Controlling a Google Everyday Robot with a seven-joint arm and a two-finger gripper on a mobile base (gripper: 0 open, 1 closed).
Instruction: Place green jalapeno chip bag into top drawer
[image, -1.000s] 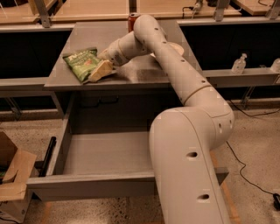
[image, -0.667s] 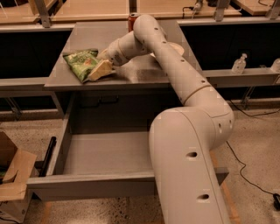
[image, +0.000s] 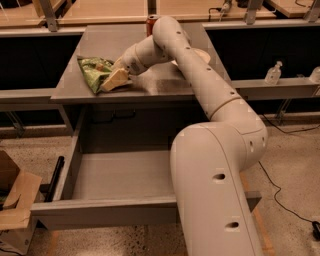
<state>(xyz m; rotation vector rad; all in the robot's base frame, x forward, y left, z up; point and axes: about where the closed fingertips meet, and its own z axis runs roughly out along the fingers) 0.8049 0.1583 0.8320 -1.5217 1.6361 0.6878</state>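
1. Jaws first: they are clamped shut, though the gripper (image: 114, 80) shows only as one pale wedge pressed against the right edge of the green jalapeno chip bag (image: 94, 72).
2. That bag lies flat on the grey desk top (image: 100, 45), towards its front left corner, with the gripper touching and partly overlapping its near right side.
3. Progress, as I judge it, is early. The bag has been reached but is not lifted, and it sits well apart from where it has to go.
4. What is left is to secure a grip, raise the bag off the surface, carry it forward over the desk's front edge, lower it and let go.
5. Directly below the desk, the top drawer (image: 120, 175) is pulled fully out, so no opening step remains.
6. Its grey interior shows nothing in it on the left and middle, while the right part is hidden behind the robot's arm (image: 215, 165).
7. Further out, a red soda can (image: 151, 20) stands at the back edge of the desk, just behind the arm.
8. A brown cardboard box (image: 15, 197) sits on the floor beside the drawer's left front corner.
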